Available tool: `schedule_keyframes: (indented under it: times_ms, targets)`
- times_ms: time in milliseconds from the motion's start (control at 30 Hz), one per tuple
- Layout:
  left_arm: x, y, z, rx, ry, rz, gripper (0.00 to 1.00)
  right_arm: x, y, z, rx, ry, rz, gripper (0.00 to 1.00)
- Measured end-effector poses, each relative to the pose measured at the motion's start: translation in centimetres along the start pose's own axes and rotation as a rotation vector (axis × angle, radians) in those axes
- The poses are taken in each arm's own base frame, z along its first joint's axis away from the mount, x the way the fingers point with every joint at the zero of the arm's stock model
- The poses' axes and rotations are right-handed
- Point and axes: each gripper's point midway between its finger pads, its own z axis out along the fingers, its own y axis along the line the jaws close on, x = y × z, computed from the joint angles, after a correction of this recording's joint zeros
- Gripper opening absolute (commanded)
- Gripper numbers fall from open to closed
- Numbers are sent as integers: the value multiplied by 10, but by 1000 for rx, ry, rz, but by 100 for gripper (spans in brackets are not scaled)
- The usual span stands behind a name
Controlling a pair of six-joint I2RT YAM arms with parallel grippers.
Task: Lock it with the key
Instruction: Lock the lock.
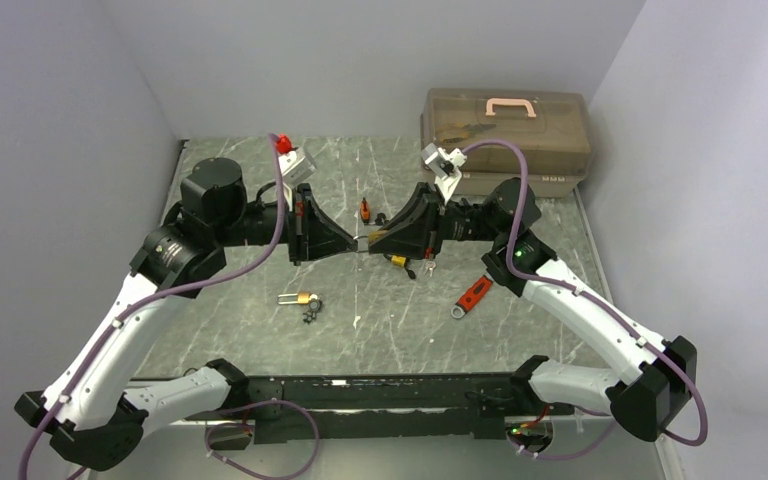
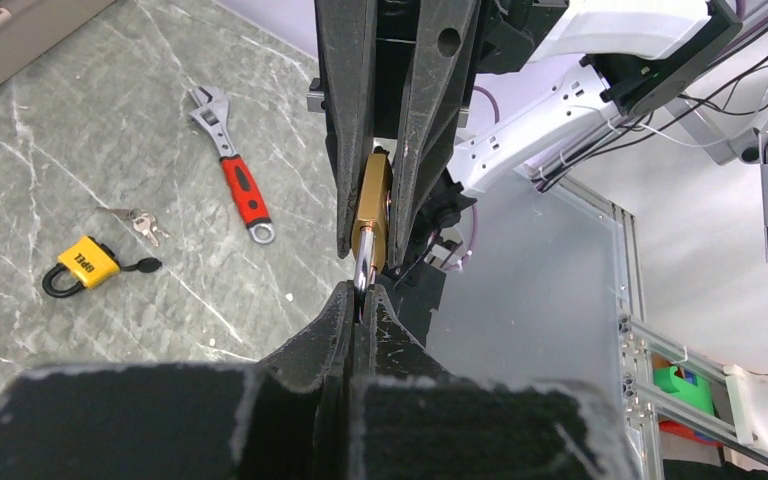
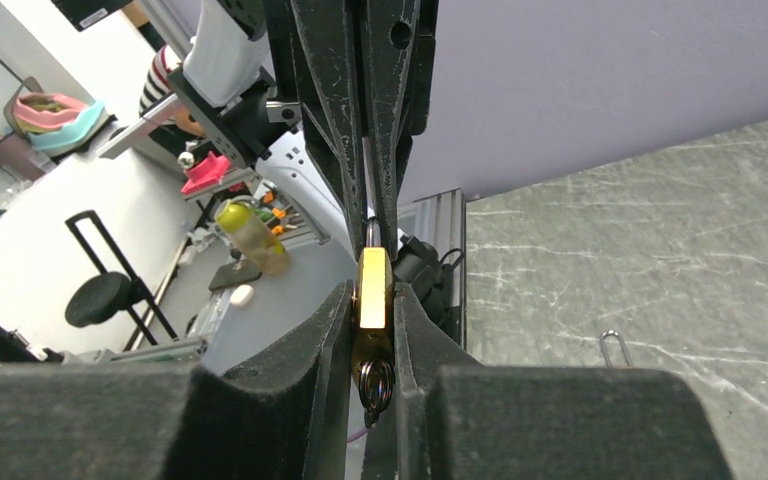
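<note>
Two arms reach inward, elbows out; we see left gripper (image 1: pixel 351 243) and right gripper (image 1: pixel 374 241) meeting tip to tip above mid-table (image 1: pixel 260 335). Right jaws clamp brass padlock (image 3: pixel 373 285) body; left jaws pinched tight on its shackle (image 2: pixel 360 272). Toolbox (image 1: pixel 505 140) back right, lid down, contents too dim for us to tell. Padlock's long axis level, along line between grippers: shackle toward left gripper, key ring (image 3: pixel 373 382) toward right palm.

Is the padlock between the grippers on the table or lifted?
Lifted: right gripper clamps the padlock, left gripper pinches its shackle, clear of the table.
</note>
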Motion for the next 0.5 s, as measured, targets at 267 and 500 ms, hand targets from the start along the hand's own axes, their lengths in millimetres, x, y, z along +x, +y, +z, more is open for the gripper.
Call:
schedule_keyframes:
  times_ms: [267,500]
  targets:
    - [0,0,0,1,-1,-5,0,-1,1,1,-2,1,-10,0]
    - [-3,-1,0,-3,-2,-7,0,-3,2,4,4,-5,-21,0]
